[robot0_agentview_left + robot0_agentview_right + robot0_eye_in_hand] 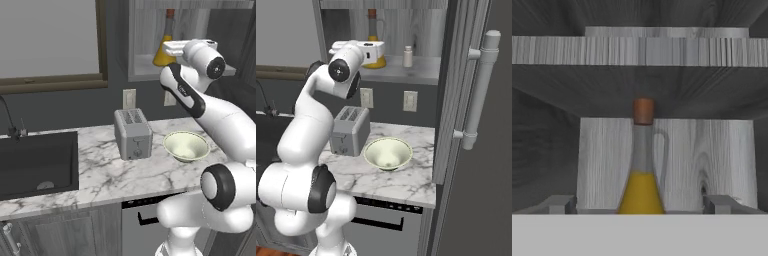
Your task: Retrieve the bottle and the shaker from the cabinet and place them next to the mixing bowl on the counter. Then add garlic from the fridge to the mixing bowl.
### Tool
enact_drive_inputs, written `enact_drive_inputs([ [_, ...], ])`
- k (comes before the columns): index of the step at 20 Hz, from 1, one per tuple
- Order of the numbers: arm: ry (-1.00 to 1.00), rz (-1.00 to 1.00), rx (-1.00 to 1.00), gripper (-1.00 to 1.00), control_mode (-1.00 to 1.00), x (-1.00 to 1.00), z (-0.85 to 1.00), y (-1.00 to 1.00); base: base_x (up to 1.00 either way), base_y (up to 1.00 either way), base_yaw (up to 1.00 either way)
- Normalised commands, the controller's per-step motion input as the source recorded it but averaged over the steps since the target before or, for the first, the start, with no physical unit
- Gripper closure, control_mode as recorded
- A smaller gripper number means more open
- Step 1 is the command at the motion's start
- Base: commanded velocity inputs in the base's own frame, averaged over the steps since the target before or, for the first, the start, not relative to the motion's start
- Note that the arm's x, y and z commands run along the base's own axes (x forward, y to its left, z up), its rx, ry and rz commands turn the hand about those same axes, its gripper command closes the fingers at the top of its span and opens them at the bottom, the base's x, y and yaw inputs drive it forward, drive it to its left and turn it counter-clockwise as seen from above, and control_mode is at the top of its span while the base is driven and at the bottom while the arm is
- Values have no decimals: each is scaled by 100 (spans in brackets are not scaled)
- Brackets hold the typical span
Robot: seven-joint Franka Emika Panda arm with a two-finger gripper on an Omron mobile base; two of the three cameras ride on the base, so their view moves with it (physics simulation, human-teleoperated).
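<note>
The bottle (641, 172) stands upright on the cabinet shelf (418, 73), an amber flask with a reddish-brown stopper. My gripper (641, 205) is open. Its two fingertips (560, 204) stand wide on either side of the flask's base and do not touch it. From the right base view my hand (370, 51) covers the lower part of the bottle (372, 26). The small pale shaker (408, 56) stands on the same shelf to the right of the flask. On the marble counter (100, 170) below sits the mixing bowl (186, 146), holding nothing. The fridge (476, 150) is shut; the garlic is out of view.
A silver toaster (132, 134) stands left of the bowl. The black sink (37, 162) with its tap lies at the far left. The fridge's thick silver handle (478, 90) juts out beside the cabinet. An upper shelf board (640, 51) runs above the bottle.
</note>
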Motion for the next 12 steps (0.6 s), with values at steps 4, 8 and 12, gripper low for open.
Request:
enact_drive_inputs([
  [4,0,0,0,-100,-100,18,14,0,0,0,0],
  [8,0,0,0,-100,-100,6,10,0,0,0,0],
  [12,0,0,0,-100,-100,7,2,0,0,0,0],
])
